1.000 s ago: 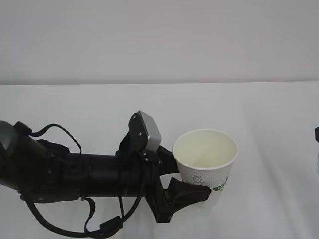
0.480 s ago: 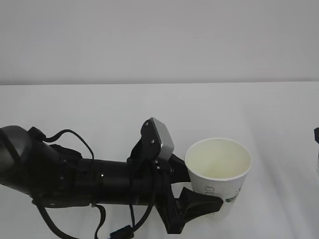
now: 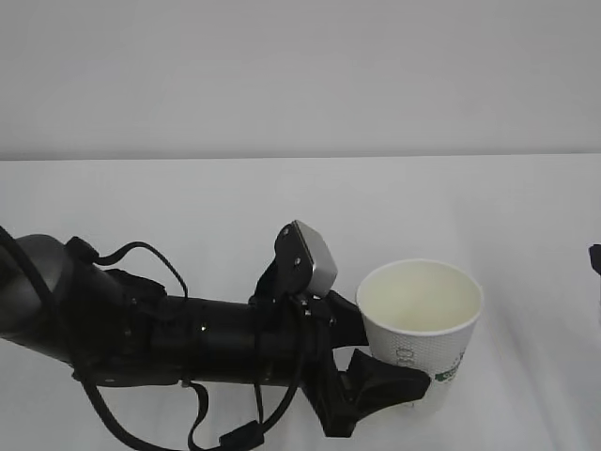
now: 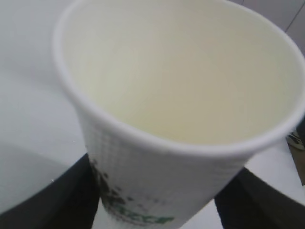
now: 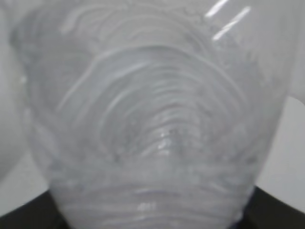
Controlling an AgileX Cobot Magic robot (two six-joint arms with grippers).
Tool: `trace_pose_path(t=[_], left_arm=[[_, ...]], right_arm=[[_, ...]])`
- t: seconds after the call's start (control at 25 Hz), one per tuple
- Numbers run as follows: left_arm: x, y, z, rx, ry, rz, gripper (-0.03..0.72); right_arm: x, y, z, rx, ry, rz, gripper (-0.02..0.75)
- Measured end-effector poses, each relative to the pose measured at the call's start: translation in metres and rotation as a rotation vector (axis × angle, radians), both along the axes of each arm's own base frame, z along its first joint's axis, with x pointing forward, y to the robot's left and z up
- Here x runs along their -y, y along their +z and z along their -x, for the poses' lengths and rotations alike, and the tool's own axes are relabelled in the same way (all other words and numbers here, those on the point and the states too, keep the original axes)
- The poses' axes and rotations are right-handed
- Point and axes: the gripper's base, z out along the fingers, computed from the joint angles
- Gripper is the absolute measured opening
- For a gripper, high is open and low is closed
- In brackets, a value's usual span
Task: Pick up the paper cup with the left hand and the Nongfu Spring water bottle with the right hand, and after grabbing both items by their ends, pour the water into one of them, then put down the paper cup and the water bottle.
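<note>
My left gripper (image 3: 383,355) is shut on the lower half of the white paper cup (image 3: 420,324), one black finger on each side. The cup stands upright at the front of the table, right of centre, its green logo facing the camera. In the left wrist view the cup (image 4: 181,95) fills the frame above the left gripper (image 4: 157,212); its inside looks pale cream, and I cannot tell if water is in it. The clear ribbed water bottle (image 5: 152,119) fills the right wrist view, held between the dark fingers of my right gripper (image 5: 152,220). Its label and neck are out of view.
The white table (image 3: 188,207) runs back to a plain pale wall. A dark bit of the right hand (image 3: 595,256) shows at the right edge of the exterior view. The bulky left arm (image 3: 141,329) lies across the front left.
The left arm has carried the cup to the right and a little toward the camera. The grip on the cup is unchanged.
</note>
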Motion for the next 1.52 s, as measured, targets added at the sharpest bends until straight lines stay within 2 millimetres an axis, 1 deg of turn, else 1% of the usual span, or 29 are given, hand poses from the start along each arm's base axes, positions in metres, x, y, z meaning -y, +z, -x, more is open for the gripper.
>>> trace_pose_path(t=[0.32, 0.68, 0.8, 1.0, 1.12, 1.52], left_arm=[[0.001, -0.002, -0.001, 0.015, -0.021, -0.039, 0.510], [0.008, 0.004, -0.008, 0.059, -0.042, -0.046, 0.508], [0.010, 0.004, -0.006, 0.059, -0.046, -0.050, 0.508], [0.024, 0.007, 0.002, 0.080, -0.080, -0.054, 0.508], [0.031, 0.011, 0.003, 0.093, -0.092, -0.040, 0.507], [0.032, 0.011, 0.000, 0.080, -0.065, -0.050, 0.503]], right_arm=[[0.000, 0.000, 0.000, 0.006, 0.025, 0.054, 0.431], [0.000, 0.000, 0.000, 0.015, 0.057, 0.125, 0.431], [0.000, 0.000, 0.000, 0.019, 0.075, 0.163, 0.431], [0.000, 0.000, 0.000, 0.028, 0.111, 0.241, 0.431], [0.000, 0.000, 0.000, 0.031, 0.122, 0.265, 0.431], [0.000, 0.000, 0.000, 0.047, 0.185, 0.401, 0.431]])
